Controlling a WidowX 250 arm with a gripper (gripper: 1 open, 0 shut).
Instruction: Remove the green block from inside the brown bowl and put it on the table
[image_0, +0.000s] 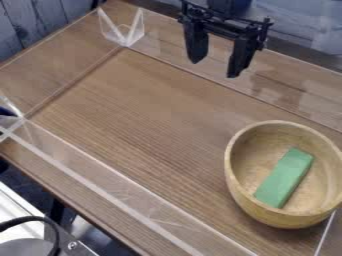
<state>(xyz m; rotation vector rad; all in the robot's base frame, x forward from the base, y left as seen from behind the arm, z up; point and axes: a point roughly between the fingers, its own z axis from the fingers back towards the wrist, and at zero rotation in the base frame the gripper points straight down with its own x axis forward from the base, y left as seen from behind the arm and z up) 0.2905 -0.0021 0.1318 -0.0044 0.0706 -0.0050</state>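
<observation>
My gripper (218, 56) hangs fingers-spread near table's (140, 115) far edge; green block (283, 178) sits in brown bowl (242, 169) (kinda tilted), near-right corner.

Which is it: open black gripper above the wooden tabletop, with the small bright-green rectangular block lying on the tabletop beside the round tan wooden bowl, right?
Not beside it: the camera view shows the green block inside the tan bowl. The black gripper is open above the tabletop, as stated.
</observation>
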